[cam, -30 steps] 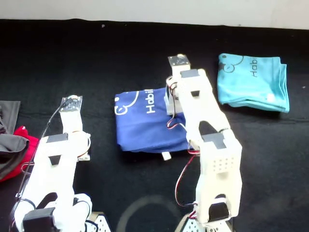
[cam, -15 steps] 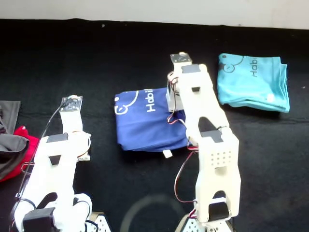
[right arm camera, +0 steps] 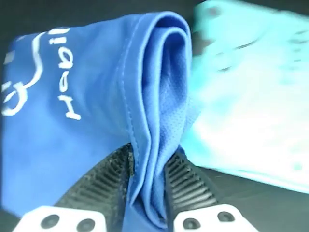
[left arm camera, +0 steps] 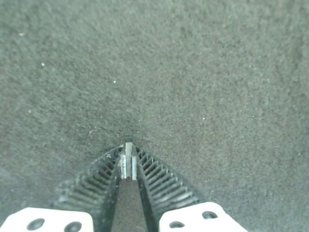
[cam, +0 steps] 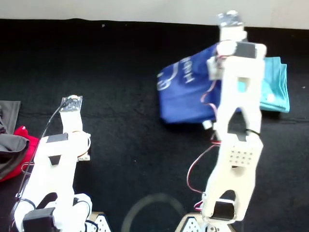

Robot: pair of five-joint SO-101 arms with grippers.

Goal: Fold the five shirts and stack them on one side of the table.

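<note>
Black cloth (cam: pixel 120 58) is covering the table. At the left edge, red and grey clothes (cam: pixel 12 145) are lying in a heap. Near them the left gripper (left arm camera: pixel 127 149) is resting pressed together, tips down at the cloth. Far right, the right gripper (right arm camera: pixel 149 153) is pinching the folded blue shirt (cam: pixel 186 92), holding it just beside the teal shirt (cam: pixel 275 82).
</note>
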